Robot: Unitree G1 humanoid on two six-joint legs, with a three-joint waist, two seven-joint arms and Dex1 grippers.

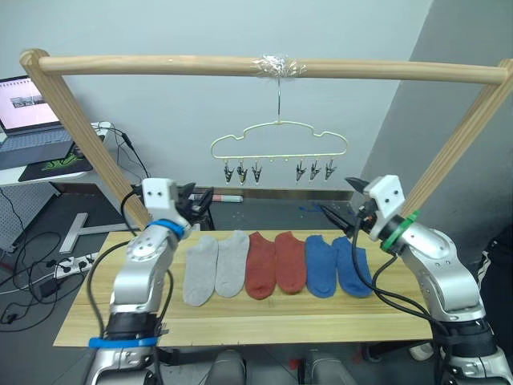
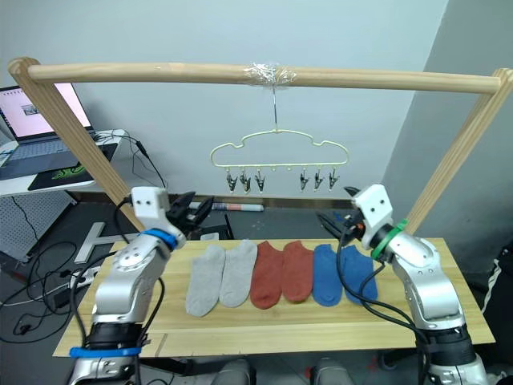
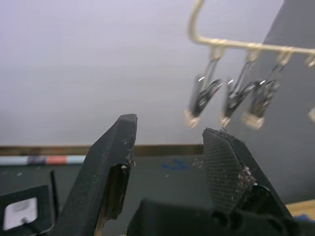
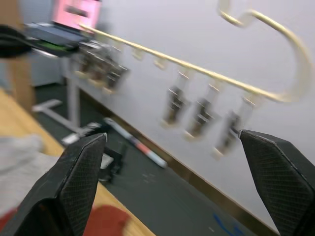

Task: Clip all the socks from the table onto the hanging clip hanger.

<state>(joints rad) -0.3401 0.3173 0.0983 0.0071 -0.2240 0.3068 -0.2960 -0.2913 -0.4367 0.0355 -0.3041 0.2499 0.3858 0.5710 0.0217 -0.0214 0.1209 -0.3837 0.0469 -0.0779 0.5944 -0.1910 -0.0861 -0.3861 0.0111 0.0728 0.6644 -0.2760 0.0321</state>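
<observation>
A row of socks lies flat on the pale wooden table (image 1: 240, 325): two light grey socks (image 1: 215, 266), two rust red socks (image 1: 275, 263) and two blue socks (image 1: 337, 265). Above and behind them the yellow-green clip hanger (image 1: 279, 138) hangs by its hook, its grey clips (image 1: 240, 171) bare. My left gripper (image 1: 196, 200) hovers open above the table's far left edge, beside the grey pair and pointing at the left clips (image 3: 231, 96). My right gripper (image 1: 343, 202) is wide open above the blue pair, facing the right clips (image 4: 202, 115). Neither holds anything.
The hanger hangs from a thick wooden rail (image 1: 160, 64) carried by slanted wooden posts (image 1: 76, 128) at both table ends. A white desk with a laptop (image 1: 28, 112) stands far left, with cables and a power strip (image 1: 72, 263) on the floor. A marker (image 1: 228, 198) lies behind the table.
</observation>
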